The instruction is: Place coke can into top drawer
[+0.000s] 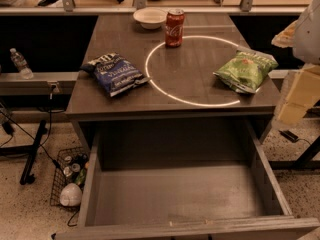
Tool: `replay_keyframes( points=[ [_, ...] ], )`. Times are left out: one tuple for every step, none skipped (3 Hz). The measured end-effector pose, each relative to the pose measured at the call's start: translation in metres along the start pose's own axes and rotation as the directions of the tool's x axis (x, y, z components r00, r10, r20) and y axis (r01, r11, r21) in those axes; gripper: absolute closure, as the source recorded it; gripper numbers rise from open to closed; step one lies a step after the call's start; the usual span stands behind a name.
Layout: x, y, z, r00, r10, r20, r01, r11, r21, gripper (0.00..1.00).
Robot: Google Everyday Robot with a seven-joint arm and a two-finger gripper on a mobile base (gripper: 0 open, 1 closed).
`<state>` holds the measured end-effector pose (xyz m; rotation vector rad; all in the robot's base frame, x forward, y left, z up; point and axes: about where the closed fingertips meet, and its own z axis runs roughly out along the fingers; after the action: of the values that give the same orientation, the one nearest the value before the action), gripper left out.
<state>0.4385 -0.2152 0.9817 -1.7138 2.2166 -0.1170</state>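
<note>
Standing upright on tabletop (190,79) beside bowl (150,18): coke can (175,28); top drawer (180,194) open; tool (297,96) at right edge, grip state unreadable

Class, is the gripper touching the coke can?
Apart. The camera view shows the gripper at the right edge, with the green chip bag between it and the coke can.

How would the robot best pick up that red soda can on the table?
Probably best to grip the small red cylindrical coke can around its mid-body, coming from the front right. It stands upright with straight sides, the round white bowl sits close at its back left, and the end effector hangs off to the right.
</note>
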Motion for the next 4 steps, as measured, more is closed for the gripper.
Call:
replay_keyframes(
  points=[
    [0.0, 0.0, 0.0, 1.0, 0.0, 0.0, 0.0, 1.0, 0.0, 0.0],
    [-0.006, -0.005, 0.0, 1.0, -0.014, 0.008, 0.014, 0.9999, 0.001, 0.0],
    [-0.028, -0.039, 0.016, 0.997, -0.065, 0.05, 0.064, 0.9979, 0.008, 0.0],
    [-0.061, -0.103, 0.045, 0.987, -0.099, 0.128, 0.094, 0.9945, 0.045, 0.0]
  ],
)
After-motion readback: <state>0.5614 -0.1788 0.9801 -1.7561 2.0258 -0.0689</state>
